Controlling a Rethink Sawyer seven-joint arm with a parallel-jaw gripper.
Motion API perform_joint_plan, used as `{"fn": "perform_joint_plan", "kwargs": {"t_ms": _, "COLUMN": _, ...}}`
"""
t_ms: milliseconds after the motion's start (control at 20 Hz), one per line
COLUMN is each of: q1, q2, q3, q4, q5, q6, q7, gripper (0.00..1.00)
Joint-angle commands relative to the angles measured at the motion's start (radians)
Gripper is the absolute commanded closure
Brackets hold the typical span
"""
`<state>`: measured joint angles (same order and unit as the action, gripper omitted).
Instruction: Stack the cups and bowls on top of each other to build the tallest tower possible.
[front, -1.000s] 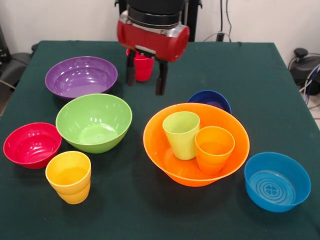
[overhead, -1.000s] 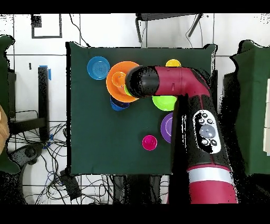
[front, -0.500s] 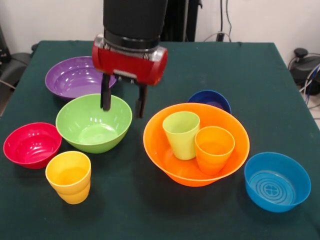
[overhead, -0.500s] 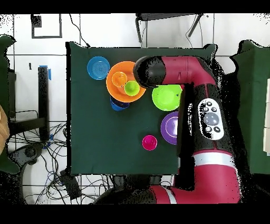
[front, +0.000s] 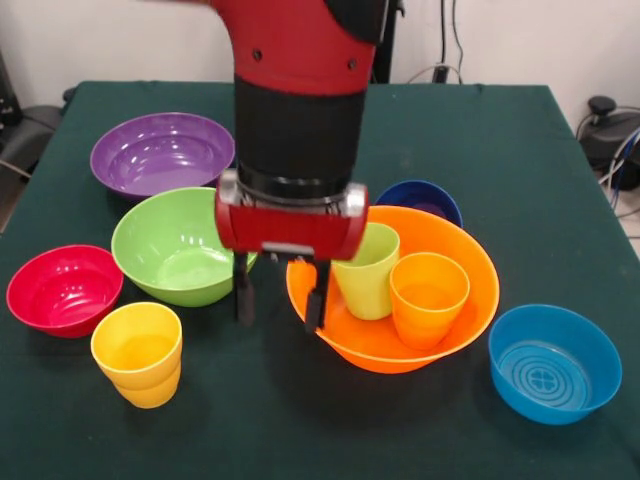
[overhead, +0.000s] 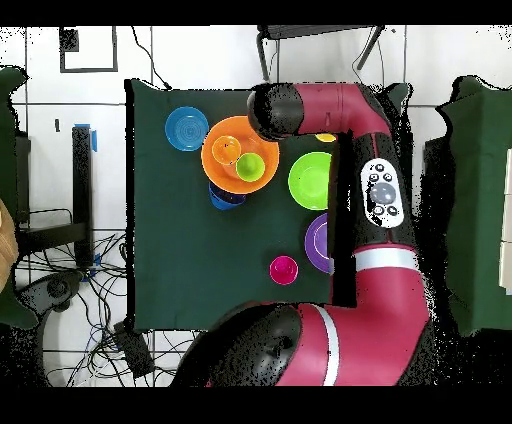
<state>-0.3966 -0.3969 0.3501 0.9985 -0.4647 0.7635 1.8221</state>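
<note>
The arm (front: 300, 90) drops down from the top of the front view, wrist and red gripper head tilted slightly off vertical. The gripper (front: 280, 297) hangs low between the lime green bowl (front: 185, 245) and the big orange bowl (front: 393, 290), its two black fingers (front: 244, 295) pointing down, spread apart with nothing between them. One finger sits just in front of the orange bowl's rim; whether it touches is unclear.

Inside the orange bowl stand two cups upright, side by side: the light green cup (front: 366, 268), partly behind the gripper head, and the orange cup (front: 428, 297). The dark blue bowl (front: 425, 197) peeks out just behind the orange bowl. The light blue bowl (front: 553, 362), ringed base showing, sits apart near the front corner.

On the other side, the purple bowl (front: 160, 150) lies behind the lime green one, the red bowl (front: 62, 288) beside it, and the yellow cup (front: 138, 352) stands alone in front.

From overhead, the arm (overhead: 370, 190) sweeps up the table's right side and bends across at the elbow, hiding most of the yellow cup; the red cup (overhead: 284, 268) stands alone on the green cloth (overhead: 180, 260).
</note>
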Motion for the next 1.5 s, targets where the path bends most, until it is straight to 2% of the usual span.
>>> {"fn": "perform_joint_plan", "kwargs": {"t_ms": 50, "q1": 0.003, "q2": 0.149, "q3": 0.104, "q4": -0.145, "q5": -0.066, "q6": 0.088, "q7": -0.334, "gripper": 0.00}}
{"fn": "perform_joint_plan", "kwargs": {"t_ms": 300, "q1": -0.007, "q2": 0.172, "q3": 0.114, "q4": -0.178, "q5": -0.061, "q6": 0.090, "q7": -0.370, "gripper": 0.00}}
{"fn": "perform_joint_plan", "kwargs": {"t_ms": 500, "q1": -0.006, "q2": 0.231, "q3": 0.132, "q4": -0.234, "q5": -0.060, "q6": 0.091, "q7": -0.386, "gripper": 0.00}}
{"fn": "perform_joint_plan", "kwargs": {"t_ms": 550, "q1": 0.001, "q2": 0.242, "q3": 0.128, "q4": -0.239, "q5": -0.054, "q6": 0.100, "q7": -0.363, "gripper": 0.00}}
{"fn": "perform_joint_plan", "kwargs": {"t_ms": 650, "q1": 0.017, "q2": 0.233, "q3": 0.106, "q4": -0.229, "q5": -0.049, "q6": 0.108, "q7": -0.313, "gripper": 0.00}}
{"fn": "perform_joint_plan", "kwargs": {"t_ms": 800, "q1": 0.026, "q2": 0.218, "q3": 0.094, "q4": -0.214, "q5": -0.040, "q6": 0.117, "q7": -0.291, "gripper": 0.00}}
{"fn": "perform_joint_plan", "kwargs": {"t_ms": 1100, "q1": 0.018, "q2": 0.248, "q3": 0.108, "q4": -0.244, "q5": -0.033, "q6": 0.135, "q7": -0.319, "gripper": 0.00}}
{"fn": "perform_joint_plan", "kwargs": {"t_ms": 1500, "q1": 0.003, "q2": 0.206, "q3": 0.094, "q4": -0.148, "q5": -0.009, "q6": 0.120, "q7": -0.293, "gripper": 0.00}}
